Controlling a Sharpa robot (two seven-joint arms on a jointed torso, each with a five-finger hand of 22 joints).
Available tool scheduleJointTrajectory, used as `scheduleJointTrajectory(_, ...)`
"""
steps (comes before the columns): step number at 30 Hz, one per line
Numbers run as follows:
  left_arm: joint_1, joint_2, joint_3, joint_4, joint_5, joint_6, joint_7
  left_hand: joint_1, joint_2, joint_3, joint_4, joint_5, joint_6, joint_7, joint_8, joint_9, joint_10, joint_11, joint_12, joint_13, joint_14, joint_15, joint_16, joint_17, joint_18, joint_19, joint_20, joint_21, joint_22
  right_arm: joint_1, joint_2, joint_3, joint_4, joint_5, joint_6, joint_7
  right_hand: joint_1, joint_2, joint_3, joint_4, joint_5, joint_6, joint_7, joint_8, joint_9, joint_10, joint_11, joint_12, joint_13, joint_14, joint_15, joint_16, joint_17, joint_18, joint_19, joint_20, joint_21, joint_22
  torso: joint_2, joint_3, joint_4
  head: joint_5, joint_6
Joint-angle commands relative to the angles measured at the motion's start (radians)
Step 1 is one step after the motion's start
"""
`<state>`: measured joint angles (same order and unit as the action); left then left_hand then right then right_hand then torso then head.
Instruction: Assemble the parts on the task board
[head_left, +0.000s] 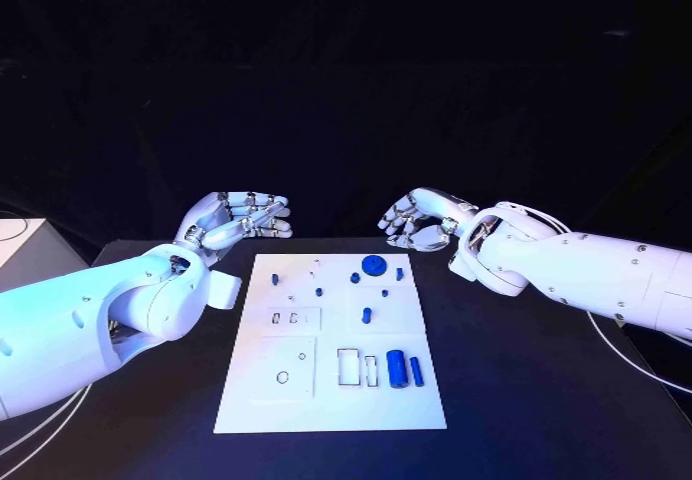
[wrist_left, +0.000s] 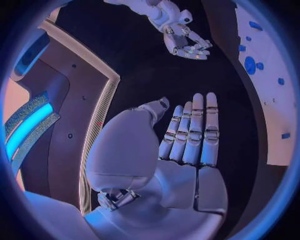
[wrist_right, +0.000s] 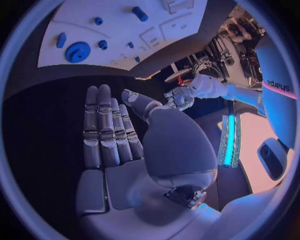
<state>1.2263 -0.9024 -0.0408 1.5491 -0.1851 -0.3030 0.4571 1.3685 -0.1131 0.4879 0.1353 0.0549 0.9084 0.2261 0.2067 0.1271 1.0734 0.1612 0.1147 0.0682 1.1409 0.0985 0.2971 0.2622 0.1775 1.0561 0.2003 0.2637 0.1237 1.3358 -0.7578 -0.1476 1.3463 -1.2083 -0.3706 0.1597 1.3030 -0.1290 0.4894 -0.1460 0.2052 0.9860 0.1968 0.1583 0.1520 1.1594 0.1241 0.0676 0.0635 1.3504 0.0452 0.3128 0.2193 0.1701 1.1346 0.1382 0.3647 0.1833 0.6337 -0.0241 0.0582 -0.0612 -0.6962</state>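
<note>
Starting from your fingers, both the left hand (head_left: 235, 220) and right hand (head_left: 421, 220) hang empty with fingers apart beyond the far edge of the task board (head_left: 274, 400), nearest the blue disc (head_left: 374, 265), while only your head view shows the upright-lying blue cylinders (head_left: 395, 369) toward the board's near end.

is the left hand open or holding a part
Open: the left hand shows straight fingers and a bare palm, holding nothing.

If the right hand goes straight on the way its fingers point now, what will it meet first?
Probably bare black table. In the right wrist view the right hand has flat fingers pointing toward the task board; the blue gear lies further on. Depth is unclear.
</note>
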Motion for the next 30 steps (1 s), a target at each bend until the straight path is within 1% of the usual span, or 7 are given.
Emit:
scheduleJointTrajectory(1, 0.003, -0.021, 0.002, 0.037, -0.022, 0.068, -0.022, -0.003, -0.014, 0.014, -0.005, 0.004, 0.012, -0.004, 0.005, 0.003, 0.023, -0.009, -0.010, 0.001, 0.047, -0.015, 0.028, 0.036, 0.006, 0.038, -0.019, 0.032, 0.014, 0.005, 0.012, 0.001, 0.000, -0.223, 0.072, -0.088, 0.006, -0.029, 0.000, 0.015, -0.002, 0.050, -0.024, -0.018, -0.010, 0.063, -0.037, -0.006, 0.001, 0.147, -0.053, 0.316, 0.215, 0.009, 0.144, -0.065, 0.227, 0.137, 0.025, -0.0054, 0.0179, -0.008, 0.005)
scheduleJointTrajectory(5, 0.004, -0.045, 0.003, 0.081, -0.022, 0.083, -0.027, -0.011, -0.019, 0.026, -0.013, 0.004, 0.021, -0.010, 0.007, 0.006, 0.042, -0.017, -0.027, 0.000, 0.089, -0.029, 0.071, 0.087, 0.004, 0.068, -0.037, 0.075, 0.036, 0.007, 0.034, 0.001, -0.014, -0.289, 0.091, -0.111, -0.013, -0.052, 0.040, 0.034, -0.006, 0.049, -0.026, -0.031, -0.012, 0.042, -0.032, -0.007, 0.000, 0.148, -0.051, 0.561, 0.418, 0.012, 0.177, -0.060, 0.294, 0.184, 0.037, -0.0080, 0.0300, -0.016, 0.008)
scheduleJointTrajectory(7, 0.004, -0.056, 0.003, 0.105, -0.020, 0.090, -0.029, -0.017, -0.022, 0.030, -0.016, 0.003, 0.023, -0.012, 0.006, 0.008, 0.049, -0.019, -0.037, 0.000, 0.099, -0.034, 0.098, 0.120, 0.003, 0.075, -0.044, 0.099, 0.050, 0.008, 0.048, 0.001, -0.027, -0.313, 0.096, -0.119, -0.022, -0.066, 0.054, 0.044, -0.011, 0.046, -0.027, -0.035, -0.012, 0.019, -0.029, -0.007, 0.000, 0.158, -0.047, 0.741, 0.604, -0.009, 0.223, -0.054, 0.419, 0.331, 0.042, -0.0097, 0.0356, -0.020, 0.008)
scheduleJointTrajectory(9, 0.004, -0.066, 0.004, 0.127, -0.019, 0.095, -0.030, -0.023, -0.024, 0.034, -0.020, 0.003, 0.024, -0.013, 0.005, 0.010, 0.055, -0.020, -0.044, 0.000, 0.104, -0.037, 0.127, 0.151, 0.002, 0.079, -0.049, 0.123, 0.064, 0.008, 0.061, 0.001, -0.040, -0.333, 0.098, -0.125, -0.024, -0.079, 0.063, 0.050, -0.013, 0.039, -0.025, -0.041, -0.012, -0.003, -0.025, -0.008, 0.000, 0.153, -0.044, 0.831, 0.698, -0.023, 0.244, -0.048, 0.496, 0.425, 0.048, -0.0120, 0.0420, -0.025, 0.010)
scheduleJointTrajectory(17, 0.004, -0.092, 0.006, 0.183, -0.014, 0.102, -0.030, -0.039, -0.028, 0.045, -0.029, 0.003, 0.022, -0.015, -0.001, 0.015, 0.055, -0.023, -0.050, -0.001, 0.092, -0.042, 0.235, 0.248, 0.000, 0.068, -0.057, 0.204, 0.115, 0.005, 0.107, 0.000, -0.090, -0.369, 0.110, -0.137, -0.023, -0.095, 0.053, 0.057, -0.018, 0.017, -0.026, -0.055, -0.013, -0.052, -0.019, -0.007, 0.002, 0.142, -0.038, 0.922, 0.786, -0.034, 0.259, -0.039, 0.571, 0.517, 0.063, -0.0153, 0.0575, -0.042, 0.016)
scheduleJointTrajectory(24, 0.007, -0.106, 0.009, 0.207, -0.012, 0.102, -0.031, -0.041, -0.029, 0.047, -0.030, 0.003, 0.019, -0.013, -0.003, 0.015, 0.051, -0.021, -0.051, -0.001, 0.081, -0.041, 0.246, 0.260, 0.000, 0.058, -0.056, 0.213, 0.122, -0.001, 0.137, -0.002, -0.116, -0.385, 0.131, -0.142, -0.019, -0.094, 0.050, 0.060, -0.020, 0.012, -0.032, -0.057, -0.013, -0.054, -0.023, -0.005, 0.003, 0.141, -0.039, 0.948, 0.809, -0.038, 0.268, -0.038, 0.607, 0.561, 0.074, -0.0168, 0.0641, -0.050, 0.012)
scheduleJointTrajectory(30, 0.009, -0.108, 0.011, 0.215, -0.012, 0.104, -0.033, -0.042, -0.031, 0.047, -0.030, 0.003, 0.016, -0.011, -0.005, 0.015, 0.047, -0.020, -0.051, -0.001, 0.075, -0.040, 0.252, 0.265, -0.001, 0.053, -0.055, 0.218, 0.126, -0.006, 0.144, -0.005, -0.129, -0.392, 0.161, -0.147, -0.020, -0.091, 0.049, 0.065, -0.021, 0.015, -0.034, -0.056, -0.011, -0.053, -0.025, -0.004, 0.004, 0.142, -0.040, 0.963, 0.826, -0.044, 0.278, -0.038, 0.640, 0.603, 0.080, -0.0209, 0.0697, -0.055, 0.008)
